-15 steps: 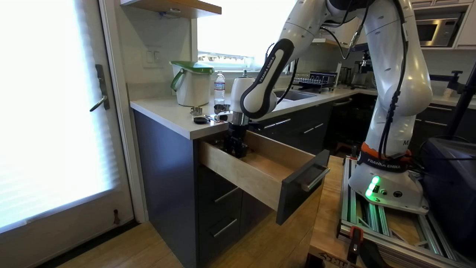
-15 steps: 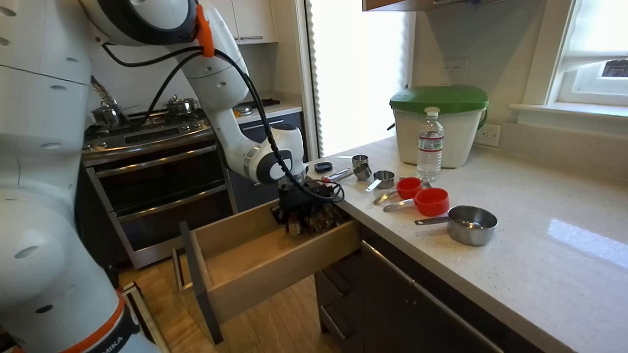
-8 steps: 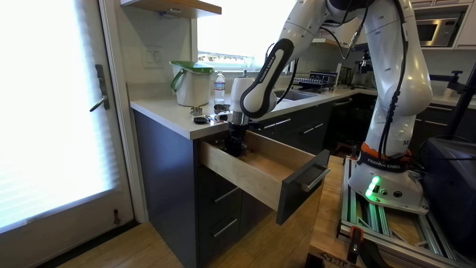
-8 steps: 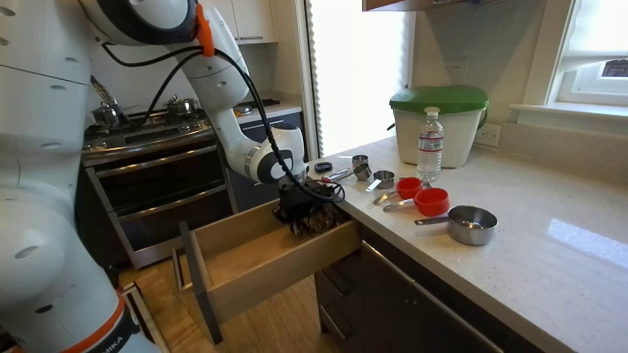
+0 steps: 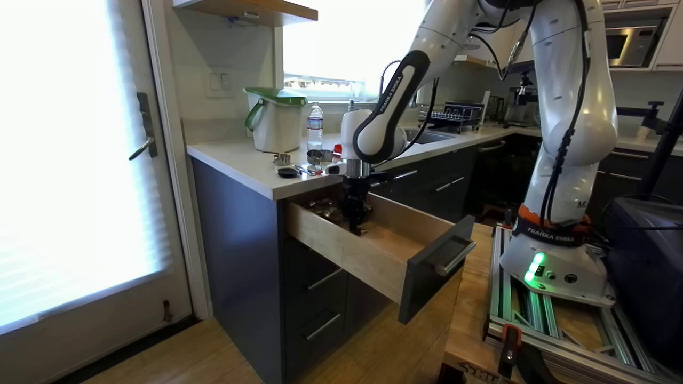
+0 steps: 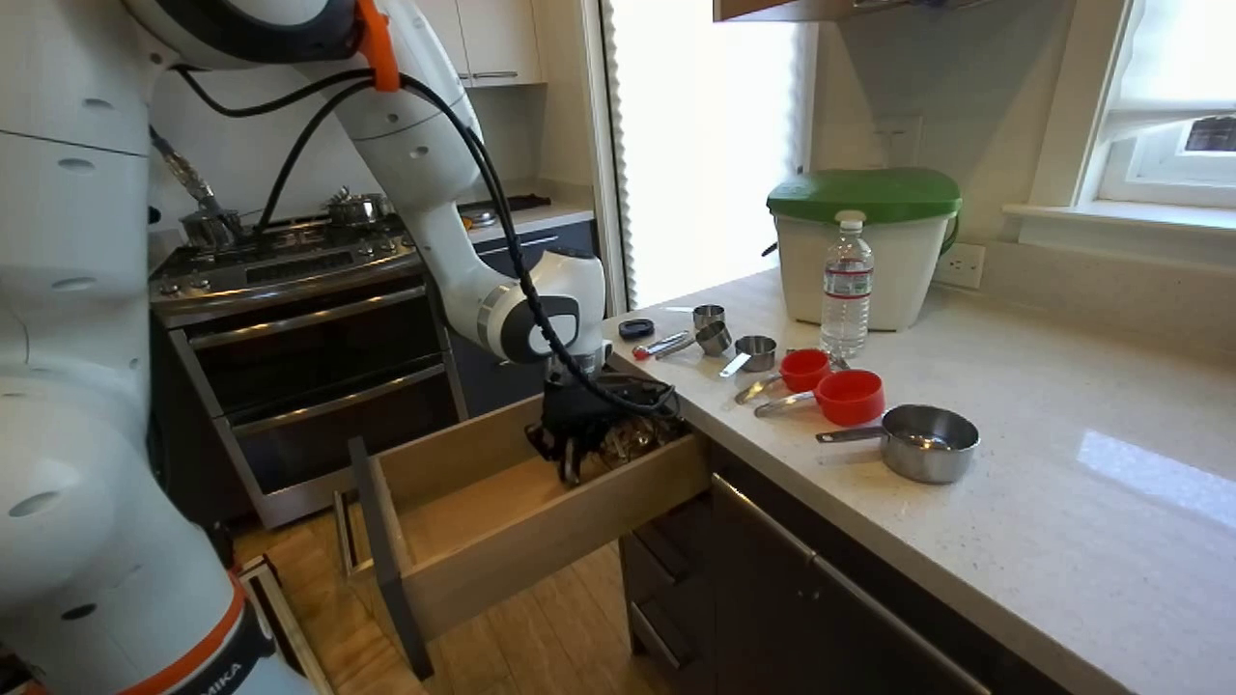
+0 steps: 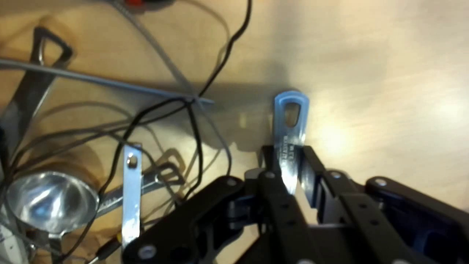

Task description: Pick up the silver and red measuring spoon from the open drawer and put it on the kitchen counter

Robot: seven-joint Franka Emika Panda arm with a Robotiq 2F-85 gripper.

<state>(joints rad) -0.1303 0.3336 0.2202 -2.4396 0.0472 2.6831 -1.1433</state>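
End effector (image 7: 287, 157): one, black, on the only arm (image 6: 415, 174) at hand. It stands low inside the drawer (image 6: 550, 542), its jaws pinching the measuring spoon (image 7: 288, 135) by a flat silver handle.

Measuring spoon: between the jaws. The engraved handle's slotted end projects ahead of the jaw tips; the remainder runs back between them. Bowl hidden from me, so any red part goes unlisted. Whether it hangs free or touches the drawer's floor, I cannot tell.

Ruling relation: the handle's long axis runs with the jaws and, as I judge it, across the drawer, roughly along the near edge of the worktop (image 6: 1043, 541). The worktop lies above the end effector and off to one side, at the drawer's inner end. The next move should therefore be a rise clear of the drawer's wall, then travel toward that side; set off too low, the spoon could knock the worktop's edge.

Utensils (image 7: 51, 201), metal, assorted: beside the end effector on the worktop side, near the jaws, not between them; likely to snag a sideways start.

Higher and farther out, on the worktop: two red cups (image 6: 850, 397); a dark-handled steel cup (image 6: 929, 444); a water bottle (image 6: 847, 309); a green-lidded bucket (image 6: 903, 256).
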